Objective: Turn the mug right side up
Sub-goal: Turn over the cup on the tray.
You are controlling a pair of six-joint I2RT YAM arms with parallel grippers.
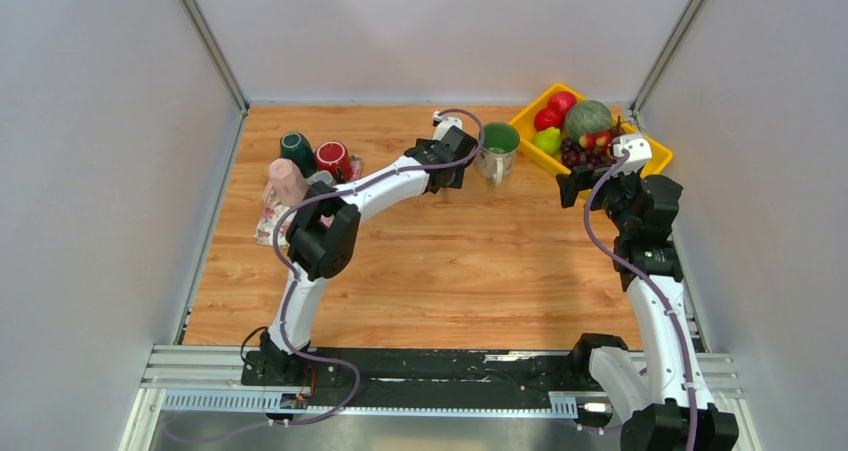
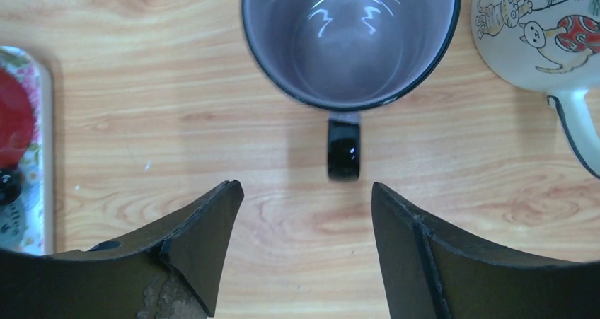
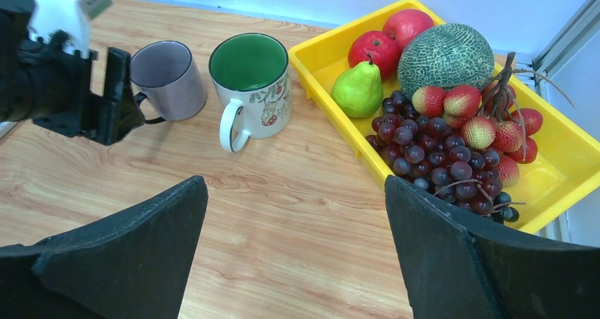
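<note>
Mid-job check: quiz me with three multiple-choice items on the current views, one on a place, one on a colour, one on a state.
1. The grey mug stands: A) inside a gripper B) beside the white mug C) on the white mug.
2. The white mug's inside is: A) green B) red C) blue.
3. The grey mug is: A) upside down B) on its side C) upright.
B: the two stand side by side, and the left gripper is open short of the grey mug's handle. A: green shows inside its rim. C: its mouth faces up.
</note>
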